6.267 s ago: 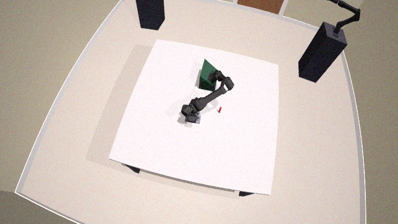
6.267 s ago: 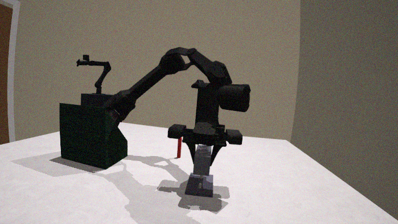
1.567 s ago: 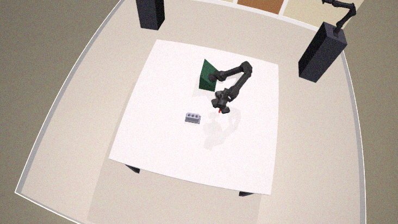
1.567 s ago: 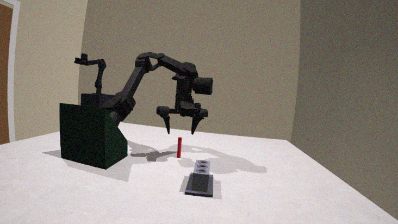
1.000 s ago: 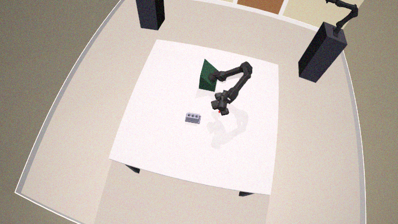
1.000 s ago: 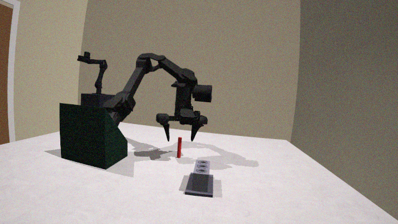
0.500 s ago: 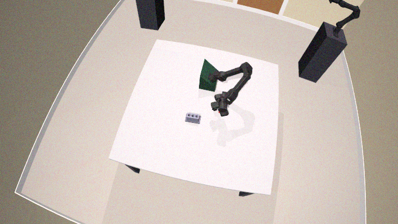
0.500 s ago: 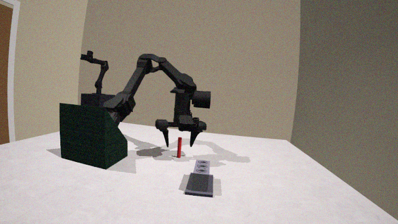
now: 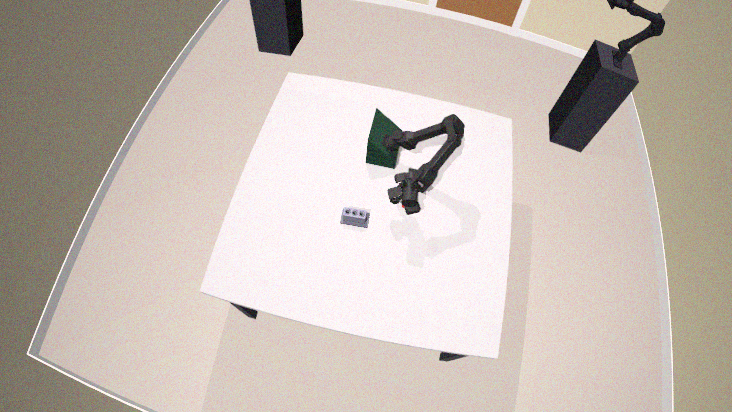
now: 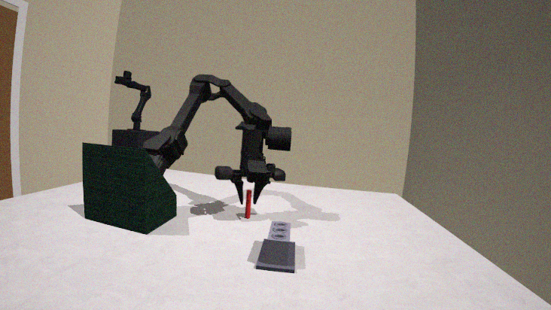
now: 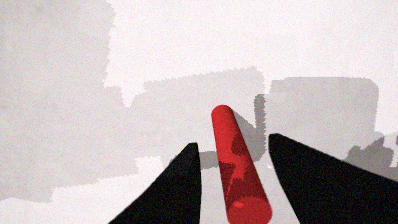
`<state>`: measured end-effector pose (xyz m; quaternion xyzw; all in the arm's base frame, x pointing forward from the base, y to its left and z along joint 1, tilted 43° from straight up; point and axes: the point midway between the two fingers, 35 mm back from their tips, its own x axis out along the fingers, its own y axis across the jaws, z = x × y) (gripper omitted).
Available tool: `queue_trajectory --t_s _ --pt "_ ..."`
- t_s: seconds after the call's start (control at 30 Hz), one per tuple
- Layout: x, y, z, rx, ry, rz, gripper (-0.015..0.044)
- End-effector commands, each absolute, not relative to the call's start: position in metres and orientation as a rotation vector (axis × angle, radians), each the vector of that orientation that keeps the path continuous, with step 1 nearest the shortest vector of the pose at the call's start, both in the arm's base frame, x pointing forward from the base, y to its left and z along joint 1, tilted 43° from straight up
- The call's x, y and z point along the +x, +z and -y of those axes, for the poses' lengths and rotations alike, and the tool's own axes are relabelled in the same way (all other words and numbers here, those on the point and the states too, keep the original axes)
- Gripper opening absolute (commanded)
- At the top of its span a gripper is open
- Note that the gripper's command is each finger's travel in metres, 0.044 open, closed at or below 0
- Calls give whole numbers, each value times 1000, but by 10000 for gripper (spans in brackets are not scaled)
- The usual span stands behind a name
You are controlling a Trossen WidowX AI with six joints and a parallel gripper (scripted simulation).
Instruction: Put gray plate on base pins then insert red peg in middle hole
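The red peg (image 10: 248, 211) (image 11: 227, 135) stands upright on the table; a small bit of it shows in the top view (image 9: 403, 206). My gripper (image 10: 248, 202) (image 11: 233, 139) points down around its upper part, partly open. In the wrist view the peg is between the fingers, with a gap on both sides. The gray plate (image 9: 358, 210) (image 10: 287, 232), with three round holes in a row, looks flat on top of the darker base (image 9: 354, 220) (image 10: 275, 256). The base's pins cannot be made out, and no red shows in the plate's holes.
The white table (image 9: 317, 266) (image 10: 347, 262) carries the arm's dark green mount (image 9: 381, 140) (image 10: 123, 184), behind the peg and plate. A second arm (image 9: 655, 25) (image 10: 144, 94) stands on a dark pedestal (image 9: 589, 102) off the table. Another dark pedestal (image 9: 276, 28) stands beyond the table.
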<state>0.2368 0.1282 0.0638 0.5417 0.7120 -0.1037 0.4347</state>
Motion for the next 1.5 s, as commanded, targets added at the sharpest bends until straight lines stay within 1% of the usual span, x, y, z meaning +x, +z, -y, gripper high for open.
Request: queue_trajectory --t_s 0.0,0.1,0.63,1.47 --pt "237 64 -129 1354 -257 -1774 20" --pt "237 64 -129 1354 -257 -1774 0" --pt "238 66 -127 1353 -258 -1774 0" --pt "249 118 -74 1347 -266 -1770 0"
